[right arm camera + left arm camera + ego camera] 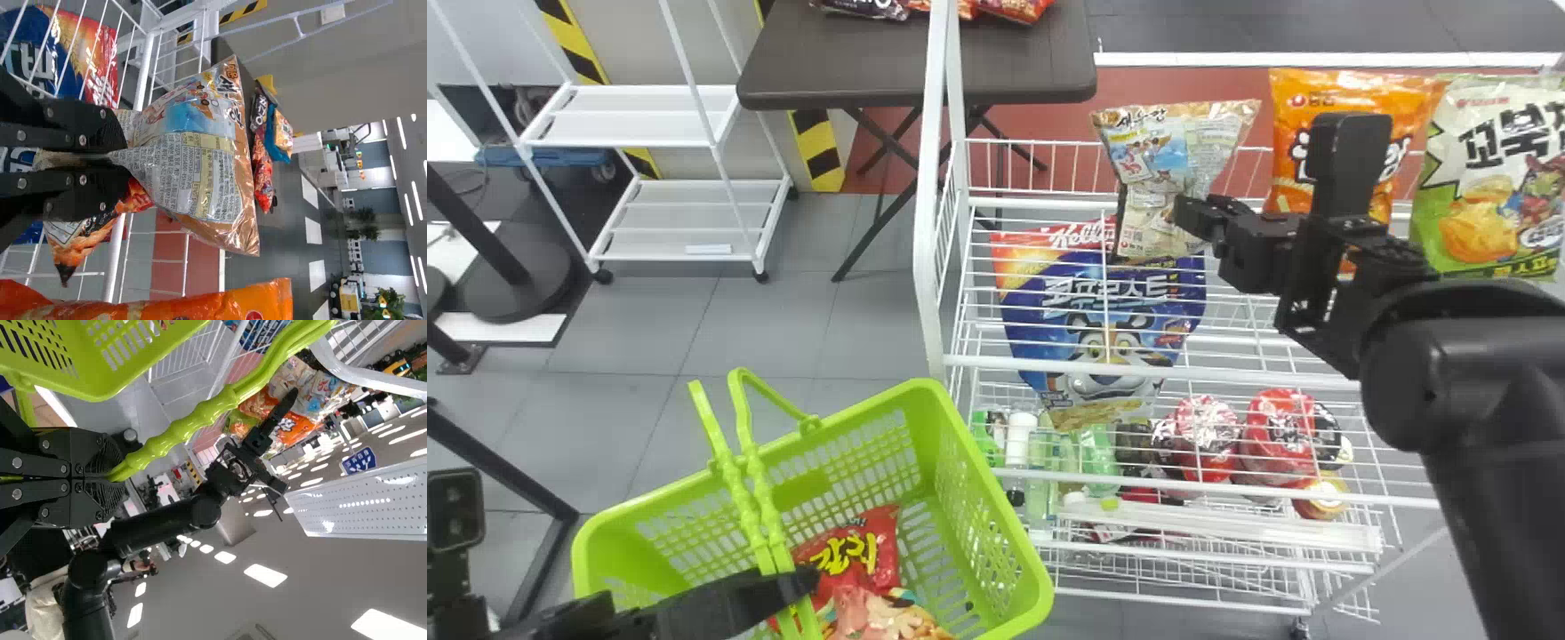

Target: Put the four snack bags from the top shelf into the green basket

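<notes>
In the head view my right gripper (1183, 218) is raised over the rack's left part, holding a beige-and-blue snack bag (1169, 147). The right wrist view has the right gripper (123, 157) shut on one end of that bag (193, 167). An orange bag (1352, 107) and a green-and-white bag (1494, 178) stand to its right at the top shelf. At lower left, my left gripper (796, 582) is at the handle of the green basket (996, 498). In the left wrist view the left gripper (110, 477) is clamped on the handle (180, 430). The basket contains a red bag (871, 542) with a pinkish-brown snack picture on it.
Behind the rack's front wires is a blue bag (1103, 311), with bottles and red packs (1280, 436) lower down. A white post (929, 222) rises at the rack's left side, between basket and held bag. A dark table (1014, 71) with more bags stands behind.
</notes>
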Controlling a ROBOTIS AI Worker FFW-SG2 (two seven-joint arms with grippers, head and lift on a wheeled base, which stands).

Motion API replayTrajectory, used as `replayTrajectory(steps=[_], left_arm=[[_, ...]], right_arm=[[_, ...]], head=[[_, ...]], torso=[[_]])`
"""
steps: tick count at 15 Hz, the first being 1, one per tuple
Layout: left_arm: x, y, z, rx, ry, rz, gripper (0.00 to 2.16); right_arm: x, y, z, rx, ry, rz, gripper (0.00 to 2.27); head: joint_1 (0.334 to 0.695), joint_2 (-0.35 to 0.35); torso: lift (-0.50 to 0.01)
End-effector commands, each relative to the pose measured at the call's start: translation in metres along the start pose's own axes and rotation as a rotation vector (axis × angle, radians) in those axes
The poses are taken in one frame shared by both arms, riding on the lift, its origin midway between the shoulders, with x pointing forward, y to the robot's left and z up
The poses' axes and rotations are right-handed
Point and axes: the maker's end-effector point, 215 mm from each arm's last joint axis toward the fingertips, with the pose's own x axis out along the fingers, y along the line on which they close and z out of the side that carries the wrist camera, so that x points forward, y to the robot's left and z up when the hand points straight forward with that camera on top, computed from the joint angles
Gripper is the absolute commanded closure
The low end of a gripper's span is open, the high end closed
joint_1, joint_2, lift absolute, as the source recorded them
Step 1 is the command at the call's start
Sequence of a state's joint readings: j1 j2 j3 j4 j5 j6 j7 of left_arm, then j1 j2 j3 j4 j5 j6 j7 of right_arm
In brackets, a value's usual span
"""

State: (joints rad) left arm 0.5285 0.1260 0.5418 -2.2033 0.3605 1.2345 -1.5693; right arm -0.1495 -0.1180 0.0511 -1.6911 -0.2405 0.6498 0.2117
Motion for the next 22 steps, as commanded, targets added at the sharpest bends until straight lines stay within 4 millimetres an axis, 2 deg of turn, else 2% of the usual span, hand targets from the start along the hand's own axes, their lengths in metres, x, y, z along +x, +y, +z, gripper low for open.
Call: replayTrajectory(steps=[1,5,6,10,11,12,14,15,16,17,18,19,21,22], left_arm=[[-0.001,0.0,0.002,0.002,-0.004,-0.01,2.15],[0.002,0.0,0.005,0.01,-0.002,-0.016,2.15],[0.004,0.0,0.005,0.012,0.0,-0.019,2.15],[0.008,-0.001,0.006,0.015,0.005,-0.028,2.15],[0.009,-0.001,0.006,0.015,0.006,-0.03,2.15],[0.01,-0.002,0.007,0.017,0.007,-0.031,2.15],[0.01,-0.003,0.007,0.02,0.009,-0.032,2.15],[0.011,-0.004,0.006,0.02,0.011,-0.033,2.15],[0.012,-0.004,0.006,0.021,0.014,-0.037,2.15],[0.013,-0.005,0.007,0.023,0.013,-0.038,2.15],[0.013,-0.005,0.007,0.024,0.014,-0.038,2.15],[0.013,-0.005,0.007,0.023,0.013,-0.038,2.15],[0.012,-0.004,0.007,0.024,0.014,-0.034,2.15],[0.012,-0.004,0.007,0.023,0.015,-0.036,2.15]], right_arm=[[-0.043,0.023,-0.004,0.072,-0.003,0.052,2.26],[-0.103,0.102,-0.039,0.144,0.131,0.214,2.25],[-0.12,0.13,-0.059,0.17,0.208,0.275,2.25],[-0.176,0.22,-0.108,0.259,0.423,0.511,2.25],[-0.186,0.238,-0.114,0.27,0.455,0.563,2.25],[-0.197,0.257,-0.12,0.274,0.494,0.613,2.26],[-0.2,0.283,-0.123,0.225,0.525,0.657,2.26],[-0.199,0.292,-0.135,0.192,0.563,0.667,2.22],[-0.196,0.3,-0.152,0.165,0.612,0.673,2.03],[-0.191,0.299,-0.165,0.132,0.644,0.653,1.63],[-0.185,0.295,-0.175,0.107,0.656,0.615,0.6],[-0.183,0.289,-0.18,0.09,0.664,0.589,0.0],[-0.178,0.269,-0.176,0.088,0.655,0.548,0.01],[-0.173,0.251,-0.166,0.095,0.63,0.517,0.04]], head=[[0.695,0.05],[0.695,0.088],[0.695,0.108],[0.695,0.239],[0.695,0.303],[0.695,0.337],[0.695,0.35],[0.695,0.35],[0.695,0.35],[0.695,0.35],[0.695,0.35],[0.695,0.35],[0.695,0.35],[0.695,0.35]], torso=[[-0.006],[-0.006],[-0.006],[-0.006],[-0.006],[-0.006],[-0.006],[-0.006],[-0.006],[-0.006],[-0.006],[-0.006],[-0.006],[-0.006]])
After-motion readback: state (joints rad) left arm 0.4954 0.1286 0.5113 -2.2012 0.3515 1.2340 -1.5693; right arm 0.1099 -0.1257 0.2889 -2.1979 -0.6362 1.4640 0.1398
